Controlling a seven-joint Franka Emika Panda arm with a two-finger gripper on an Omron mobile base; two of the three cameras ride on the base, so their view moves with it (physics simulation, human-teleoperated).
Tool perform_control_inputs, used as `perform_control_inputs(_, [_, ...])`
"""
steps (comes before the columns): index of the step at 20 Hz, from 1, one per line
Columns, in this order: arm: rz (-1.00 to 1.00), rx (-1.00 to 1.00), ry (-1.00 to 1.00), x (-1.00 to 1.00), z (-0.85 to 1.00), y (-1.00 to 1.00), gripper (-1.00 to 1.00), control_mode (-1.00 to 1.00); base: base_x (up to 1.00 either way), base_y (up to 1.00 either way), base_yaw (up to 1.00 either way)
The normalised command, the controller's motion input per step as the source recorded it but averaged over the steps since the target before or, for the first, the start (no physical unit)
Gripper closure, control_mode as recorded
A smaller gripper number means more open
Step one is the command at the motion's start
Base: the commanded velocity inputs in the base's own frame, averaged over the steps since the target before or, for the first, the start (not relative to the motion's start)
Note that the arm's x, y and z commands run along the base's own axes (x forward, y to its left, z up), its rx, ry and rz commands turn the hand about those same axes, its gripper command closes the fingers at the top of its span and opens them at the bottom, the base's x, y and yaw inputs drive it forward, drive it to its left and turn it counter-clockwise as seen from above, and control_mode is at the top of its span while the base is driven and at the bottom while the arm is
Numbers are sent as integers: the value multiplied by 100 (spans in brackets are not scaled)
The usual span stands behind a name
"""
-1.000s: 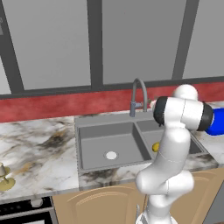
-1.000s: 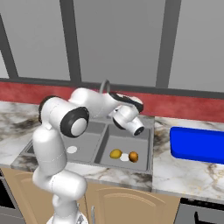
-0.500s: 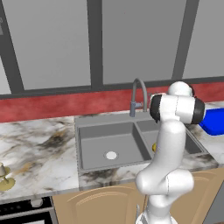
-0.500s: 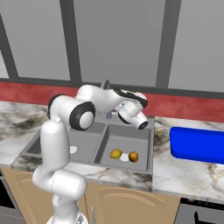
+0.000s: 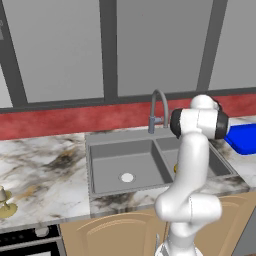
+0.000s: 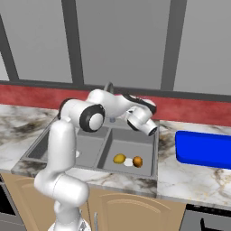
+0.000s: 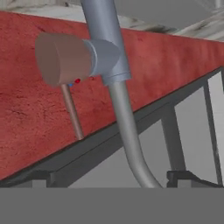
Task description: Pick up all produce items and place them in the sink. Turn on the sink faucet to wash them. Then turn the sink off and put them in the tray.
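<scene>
Both produce items lie in the right basin of the grey sink (image 6: pixel 131 140): the oval yellow fruit (image 6: pixel 119 158) and the round orange fruit (image 6: pixel 137 161), on either side of the pale drain. An edge of the yellow fruit (image 5: pixel 176 169) peeks out beside the arm. The gooseneck sink faucet (image 5: pixel 159 106) stands behind the divider. Very close in the hand view are the faucet's stem (image 7: pixel 114 65), its round side handle (image 7: pixel 61 59) and a thin lever. My wrist (image 6: pixel 143 120) hovers by the faucet; the fingers are hidden. The blue tray (image 6: pixel 204 149) lies right of the sink.
On the counter's far left stands a pale cup-like object on an olive-yellow dish (image 5: pixel 5 206). A red backsplash (image 5: pixel 60 122) and grey cabinets run behind the sink. The sink's left basin (image 5: pixel 120 162) holds nothing but its drain. A stove edge shows at lower left.
The wrist has moved right and slightly up. Both fruits stay where they lay.
</scene>
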Motion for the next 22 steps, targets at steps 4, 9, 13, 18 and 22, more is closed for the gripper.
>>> perform_control_inputs(4, [4,0,-6,11,-8,9,-100,-100,0,0,0])
perform_control_inputs(9, [4,-3,-4,12,-13,15,-100,-100,0,0,0])
perform_control_inputs(13, [3,-4,-1,11,-11,10,-100,-100,0,0,0])
perform_control_inputs(18, [1,-1,0,30,-3,1,-100,-100,0,0,0])
perform_control_inputs(22, [0,-2,0,44,-9,0,-100,-100,0,0,0])
